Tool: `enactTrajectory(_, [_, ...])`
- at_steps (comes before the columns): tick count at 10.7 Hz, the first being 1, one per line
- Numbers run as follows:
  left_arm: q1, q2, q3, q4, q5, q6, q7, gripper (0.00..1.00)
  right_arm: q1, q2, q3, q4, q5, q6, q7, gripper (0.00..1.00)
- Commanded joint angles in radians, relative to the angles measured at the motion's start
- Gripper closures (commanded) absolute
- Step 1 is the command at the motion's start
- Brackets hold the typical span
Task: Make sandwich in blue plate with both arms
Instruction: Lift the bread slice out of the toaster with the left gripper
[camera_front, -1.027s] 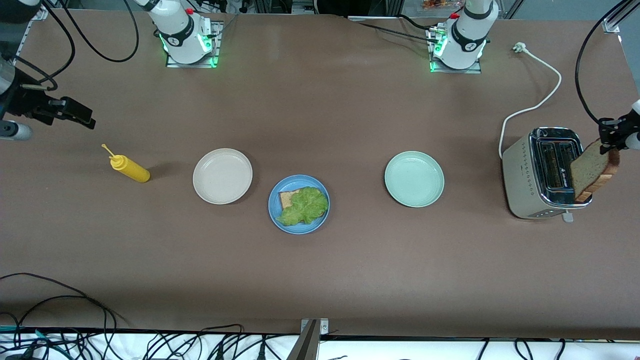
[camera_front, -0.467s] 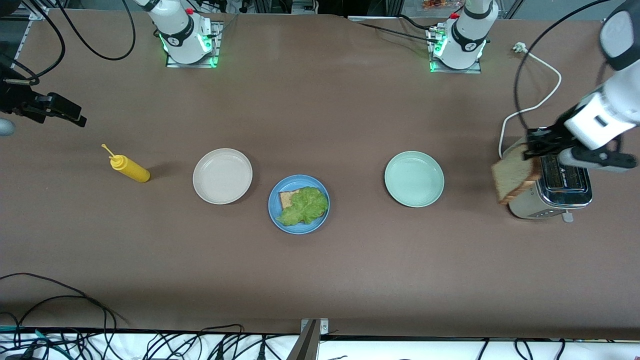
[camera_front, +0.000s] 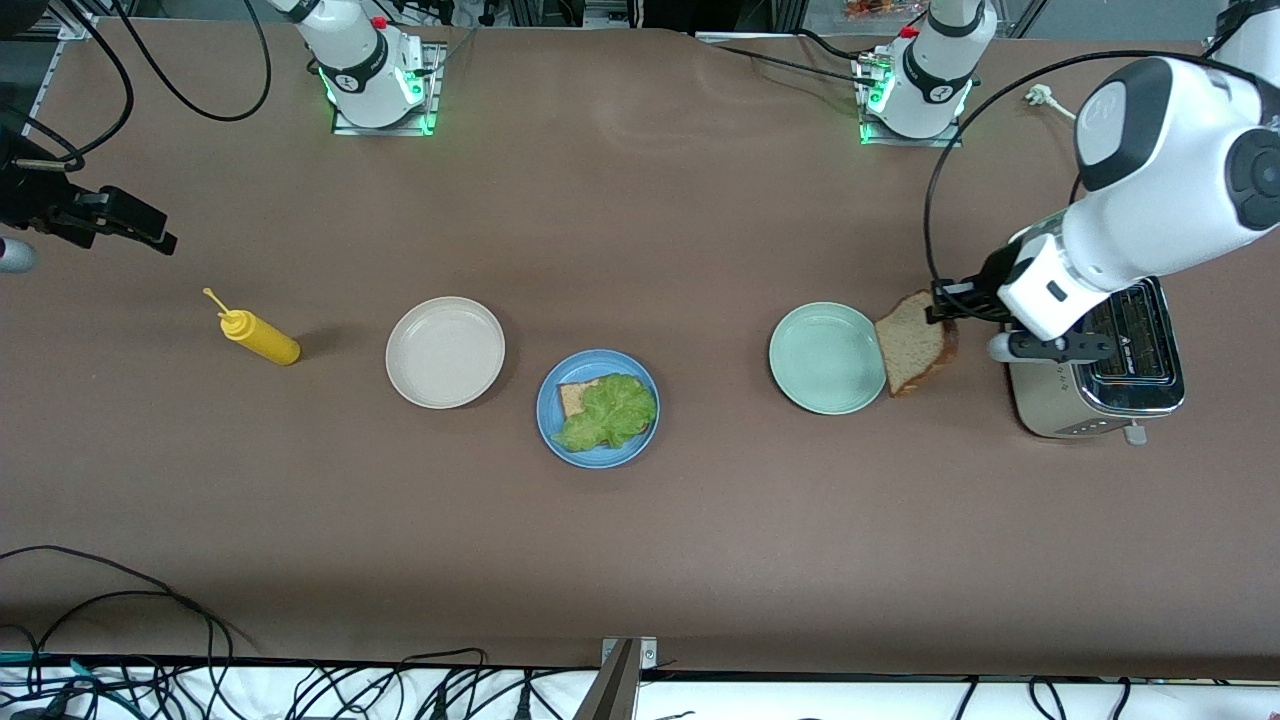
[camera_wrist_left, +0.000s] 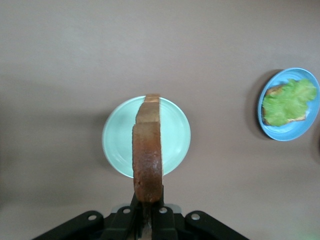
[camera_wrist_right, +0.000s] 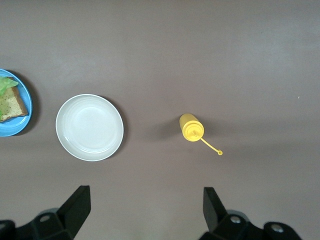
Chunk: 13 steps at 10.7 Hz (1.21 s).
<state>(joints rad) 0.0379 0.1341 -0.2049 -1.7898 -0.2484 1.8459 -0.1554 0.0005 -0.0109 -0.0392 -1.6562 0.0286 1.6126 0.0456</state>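
Gripping the bread slice (camera_front: 915, 342), left hand (camera_front: 945, 303) has moved off the toaster (camera_front: 1100, 385).

The left gripper (camera_front: 945, 312), clamped on a bread slice (camera_front: 914, 343), is no longer over the toaster (camera_front: 1095, 375) at the left arm's end of the table; it now carries the slice beside the mint-green plate (camera_front: 825, 380). The right gripper (camera_front: 135, 225) sits slightly higher by its table edge.
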Motion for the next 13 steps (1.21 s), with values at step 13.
enactTrajectory(13, [-0.403, 0.373, 0.013, 0.285, -0.517, 0.268, -0.429, 1.0, 0.006, 0.003, -0.013, 0.044, 0.014, -0.023, -0.018, 0.0])
